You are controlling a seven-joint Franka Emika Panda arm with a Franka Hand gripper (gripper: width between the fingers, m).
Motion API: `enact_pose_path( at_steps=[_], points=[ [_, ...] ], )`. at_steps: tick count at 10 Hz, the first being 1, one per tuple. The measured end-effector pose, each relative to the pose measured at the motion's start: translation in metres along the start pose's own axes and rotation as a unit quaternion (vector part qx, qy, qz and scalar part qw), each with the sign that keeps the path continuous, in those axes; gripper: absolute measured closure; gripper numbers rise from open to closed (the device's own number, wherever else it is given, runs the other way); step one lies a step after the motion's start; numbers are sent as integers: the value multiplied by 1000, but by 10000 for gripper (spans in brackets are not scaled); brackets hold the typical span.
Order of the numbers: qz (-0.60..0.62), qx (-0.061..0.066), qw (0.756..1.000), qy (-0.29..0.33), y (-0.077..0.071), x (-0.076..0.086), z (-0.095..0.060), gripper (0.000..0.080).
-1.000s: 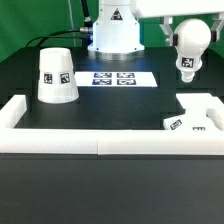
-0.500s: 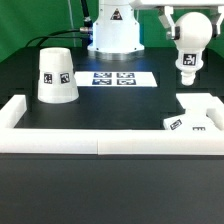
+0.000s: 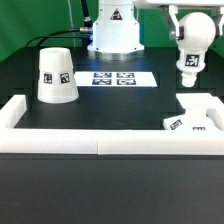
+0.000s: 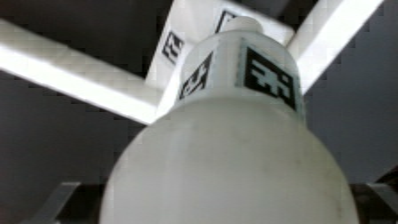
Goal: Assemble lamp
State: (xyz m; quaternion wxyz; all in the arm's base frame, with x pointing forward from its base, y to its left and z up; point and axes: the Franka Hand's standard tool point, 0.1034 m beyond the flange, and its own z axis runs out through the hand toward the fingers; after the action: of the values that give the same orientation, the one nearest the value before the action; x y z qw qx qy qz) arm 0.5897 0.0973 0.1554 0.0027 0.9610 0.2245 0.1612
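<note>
Now the claw [image 3: 191, 18] is gripping the lamp bulb [image 3: 190, 42] by its rounded head, with the tagged neck hanging straight below it. The square base [image 3: 197, 112] is lying lower down, well apart. It's looking like rigid, light plastic (smooth, probably slippery), so gripping the widest bulge seems safest.

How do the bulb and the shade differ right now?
The shade stands on the table, wide end down; the bulb hangs in the air, gripped by the claw, narrow neck down. The shade is a flat-topped cone; the bulb is rounded with a slim neck. The shade is on the exterior view's left, the bulb on its right. Both are white with a black-and-white square tag.
</note>
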Motion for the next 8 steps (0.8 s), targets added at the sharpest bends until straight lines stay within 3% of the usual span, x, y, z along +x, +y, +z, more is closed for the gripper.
enact_pose_path(
  at_steps=[2, 8],
  points=[
    [-24, 1, 1000, -1, 10, 22, 9, 220],
    [-24, 1, 1000, 0, 13, 25, 12, 220]
  ],
)
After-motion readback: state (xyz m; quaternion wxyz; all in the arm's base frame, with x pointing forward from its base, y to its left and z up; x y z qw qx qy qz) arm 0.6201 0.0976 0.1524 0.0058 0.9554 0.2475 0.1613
